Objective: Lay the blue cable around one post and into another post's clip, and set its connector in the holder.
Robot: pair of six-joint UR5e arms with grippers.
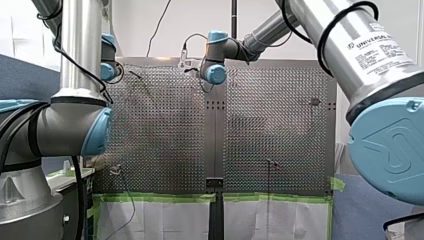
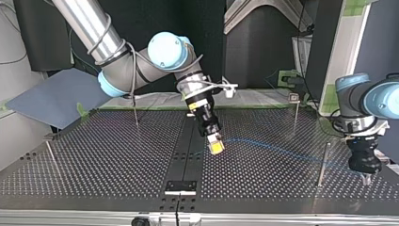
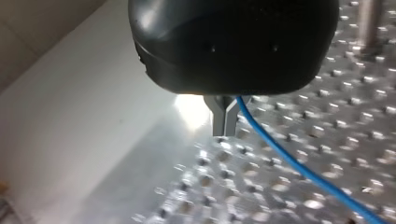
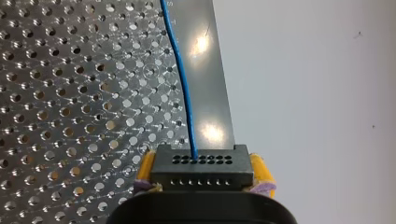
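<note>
In the top view my right gripper point(image 2: 216, 147), with yellow pads, hangs tilted over the table's middle, shut on the black connector point(image 4: 201, 165). The blue cable point(image 2: 277, 149) runs low over the table from there, past a thin post point(image 2: 323, 162), to my left gripper point(image 2: 365, 178) at that view's right. Close up, the left gripper's metal fingers point(image 3: 219, 116) are pressed together on the blue cable point(image 3: 289, 161), which trails away over the holes. The cable point(image 4: 182, 79) leaves the connector's top row of holes. The black holder point(image 2: 180, 186) sits at the near edge of the centre strip.
Thin posts stand at the far right point(image 2: 295, 113), far left point(image 2: 135, 110) and near left point(image 2: 51, 156) of the top view. A dark centre strip point(image 2: 186, 146) splits the perforated table point(image 2: 117, 160). Green tape point(image 1: 160, 198) marks the table's edge in the front view.
</note>
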